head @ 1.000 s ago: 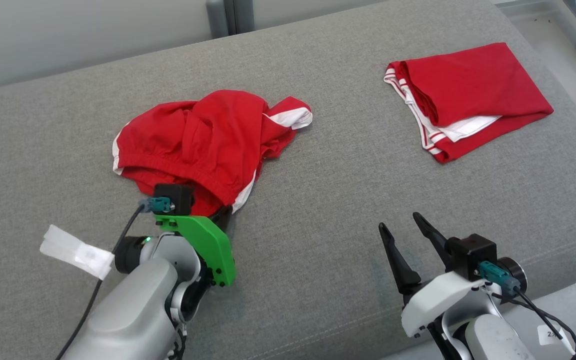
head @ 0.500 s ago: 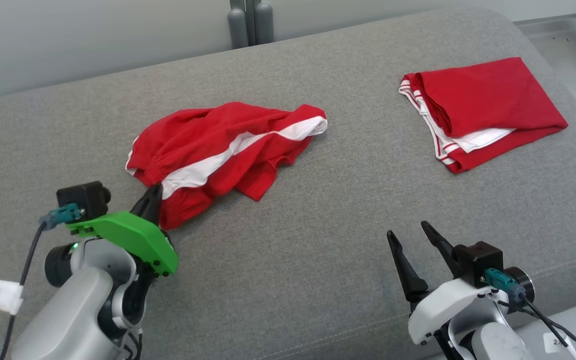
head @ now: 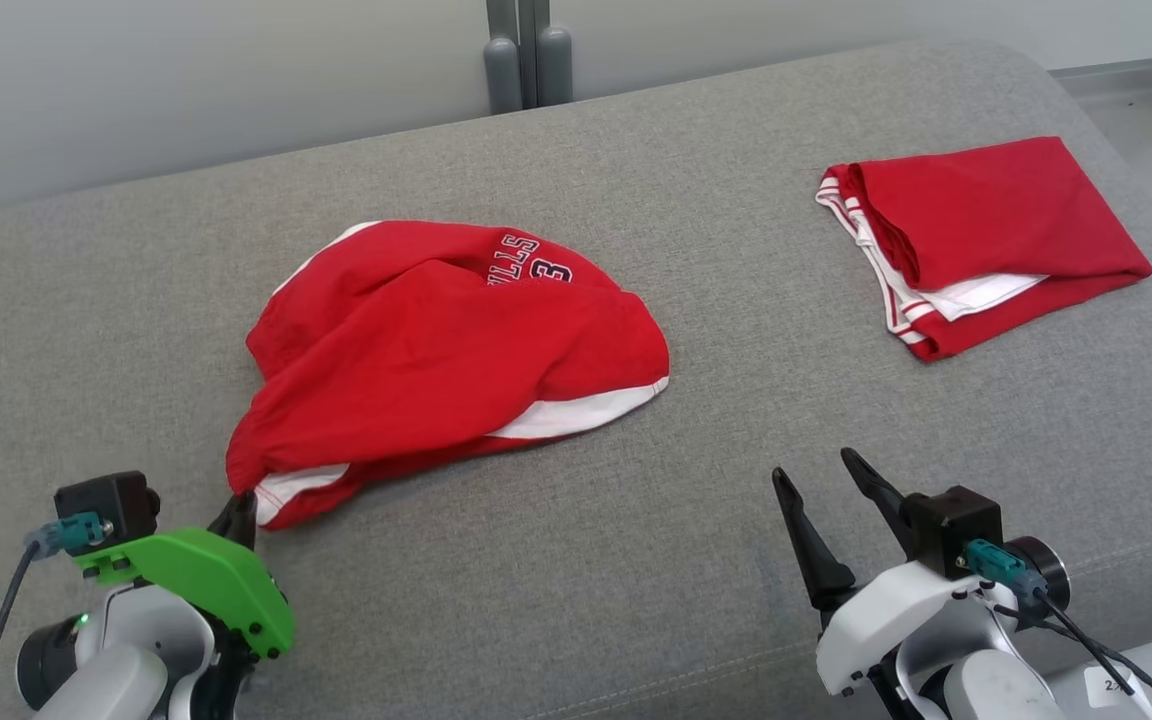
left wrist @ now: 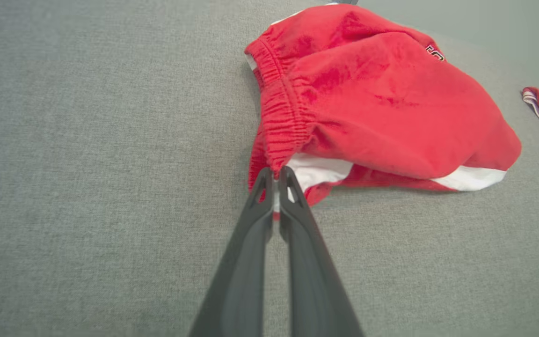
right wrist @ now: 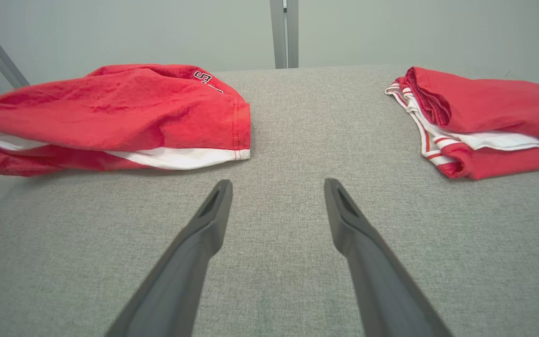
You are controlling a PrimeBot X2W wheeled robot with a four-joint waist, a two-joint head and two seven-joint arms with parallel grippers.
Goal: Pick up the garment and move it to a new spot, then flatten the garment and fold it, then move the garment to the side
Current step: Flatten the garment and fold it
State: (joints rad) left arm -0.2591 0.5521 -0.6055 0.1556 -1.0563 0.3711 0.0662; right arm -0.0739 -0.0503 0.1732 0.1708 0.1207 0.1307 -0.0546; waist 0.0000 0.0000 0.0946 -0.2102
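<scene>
The garment (head: 446, 355) is a pair of red shorts with white trim and white lettering, lying rumpled on the grey cushion left of centre. My left gripper (head: 241, 503) is shut on its near-left corner by the elastic waistband (left wrist: 281, 121); in the left wrist view the closed fingertips (left wrist: 275, 175) pinch the red and white hem. The garment (right wrist: 110, 117) also lies at the left of the right wrist view. My right gripper (head: 821, 475) hovers open over bare cushion at the lower right, its fingers (right wrist: 213, 206) spread with nothing between them.
A second red garment with white striped trim (head: 976, 245) lies folded at the far right of the grey cushion (head: 696, 480). A pale wall and a grey post (head: 526, 50) stand behind. The cushion runs on below both grippers.
My left gripper has pulled the garment's corner toward me and to the left, and the cloth has flipped over and spread, showing the lettering. The camera has shifted. The right gripper stays still and open.
</scene>
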